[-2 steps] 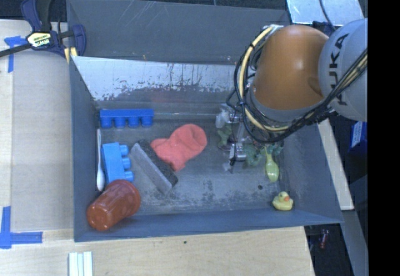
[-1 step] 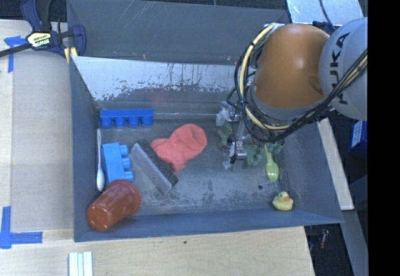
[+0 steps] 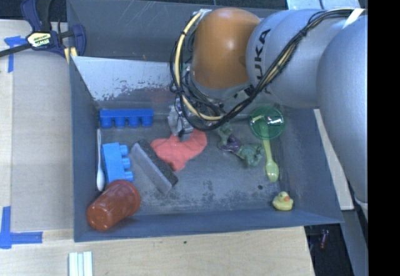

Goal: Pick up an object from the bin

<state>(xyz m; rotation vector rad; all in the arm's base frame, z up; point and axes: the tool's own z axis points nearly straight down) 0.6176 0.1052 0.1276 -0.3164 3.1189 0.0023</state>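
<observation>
My gripper hangs under the arm's orange cover, low over the middle of the bin. Its tip sits at the upper edge of a flat pink-red soft lump that lies on the bin floor. Whether it touches the lump I cannot tell. Just left of the lump a dark grey bar-shaped brush lies slantwise. To the right of the gripper is a small green and purple toy figure.
A long blue brick lies by the back wall, a smaller blue brick and a white stick at the left. A brown-red cylinder fills the front left corner. A green ladle and a yellow duck lie right.
</observation>
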